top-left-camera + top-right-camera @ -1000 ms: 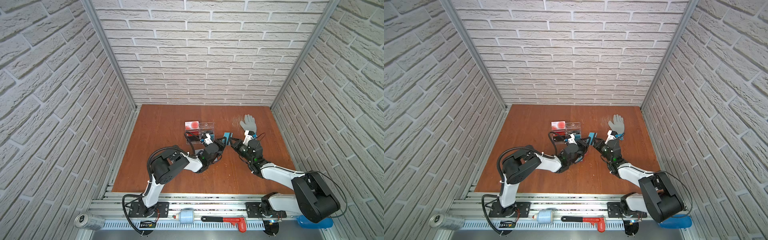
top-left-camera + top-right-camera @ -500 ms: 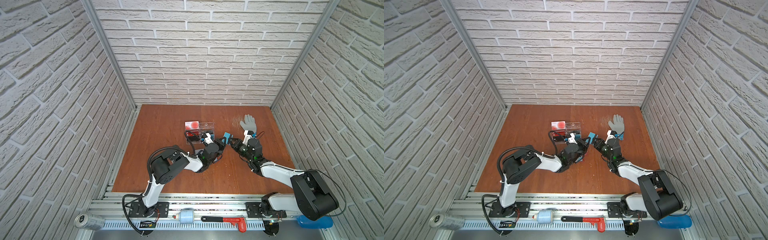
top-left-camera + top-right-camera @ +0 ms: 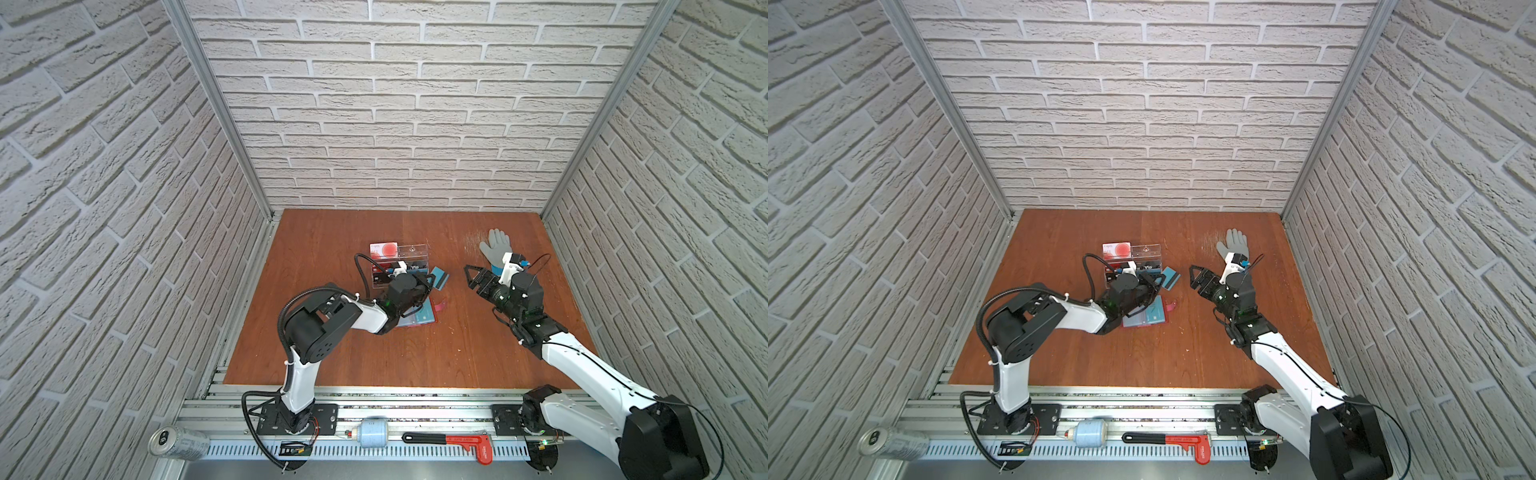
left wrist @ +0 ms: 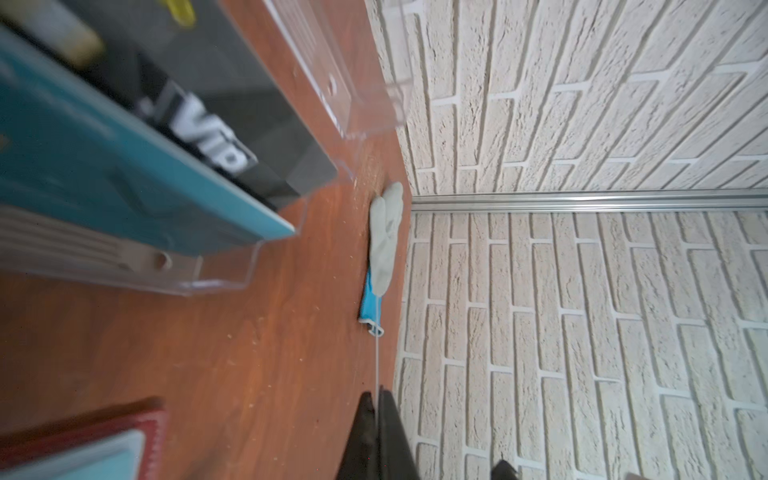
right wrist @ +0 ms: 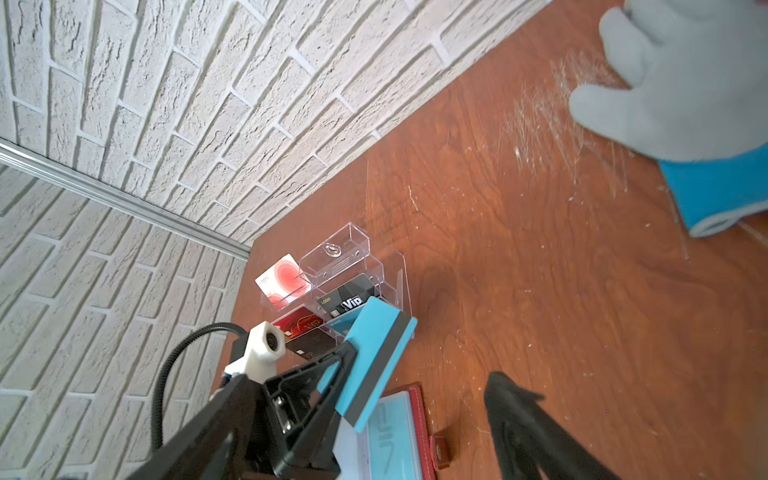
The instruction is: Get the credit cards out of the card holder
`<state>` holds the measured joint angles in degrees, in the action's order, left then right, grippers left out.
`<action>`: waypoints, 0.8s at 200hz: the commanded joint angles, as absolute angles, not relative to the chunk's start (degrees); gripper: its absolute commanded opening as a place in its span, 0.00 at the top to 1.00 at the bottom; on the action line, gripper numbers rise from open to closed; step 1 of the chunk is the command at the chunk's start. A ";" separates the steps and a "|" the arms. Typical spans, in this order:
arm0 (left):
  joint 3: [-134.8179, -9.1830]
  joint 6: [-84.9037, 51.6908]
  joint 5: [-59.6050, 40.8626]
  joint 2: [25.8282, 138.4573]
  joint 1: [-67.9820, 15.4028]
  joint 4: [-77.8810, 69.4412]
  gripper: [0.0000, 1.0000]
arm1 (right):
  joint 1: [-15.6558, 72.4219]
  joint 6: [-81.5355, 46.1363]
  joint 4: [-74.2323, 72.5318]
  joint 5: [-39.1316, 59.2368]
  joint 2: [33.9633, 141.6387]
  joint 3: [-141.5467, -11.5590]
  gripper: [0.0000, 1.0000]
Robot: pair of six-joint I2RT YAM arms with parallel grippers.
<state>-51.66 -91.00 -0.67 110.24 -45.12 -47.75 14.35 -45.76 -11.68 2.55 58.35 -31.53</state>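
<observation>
Left gripper (image 3: 428, 283) is clamped tight on a teal credit card (image 5: 374, 353) with a dark stripe along one long edge. You have it pinched at one end and held up off the table (image 3: 374, 353), close beside the clear acrylic stand (image 3: 401, 266). From your left wrist camera the card shows only as a thin pale edge running out from between the two black fingers (image 4: 365, 432). Your right gripper (image 3: 468, 277) has its jaws spread wide with nothing between them. It hovers well apart from the card, near the grey glove (image 3: 496, 249) with the blue cuff. The card holder (image 5: 419, 415) lies opened flat on the table beneath your left wrist, its red edge and snap tab showing and its pale blue and teal inside facing up. Whether those panels are more cards or only lining, you cannot tell from these views. The stand holds red, black and teal printed cards, one marked VIP
</observation>
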 commanded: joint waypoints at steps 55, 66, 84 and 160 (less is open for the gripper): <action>-51.97 -71.39 -25.96 89.20 -33.53 -14.56 1.00 | 30.13 -16.85 0.90 -12.86 66.65 -44.61 0.05; -51.73 -70.33 -27.60 85.92 -32.23 -10.74 1.00 | 35.47 -9.71 -0.24 -18.92 67.87 -45.50 0.05; -49.13 -71.67 -30.40 81.31 -28.65 -9.06 1.00 | 43.11 2.37 -6.45 -28.88 69.69 -44.29 0.05; -51.83 -72.68 -46.25 81.20 -17.66 -2.35 1.00 | 53.06 31.37 -33.35 -43.91 84.81 -41.88 0.12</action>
<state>-50.28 -72.18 -39.66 80.01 -17.72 -2.87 50.85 17.69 -18.48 -35.29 81.45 -42.28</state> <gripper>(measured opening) 0.049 0.897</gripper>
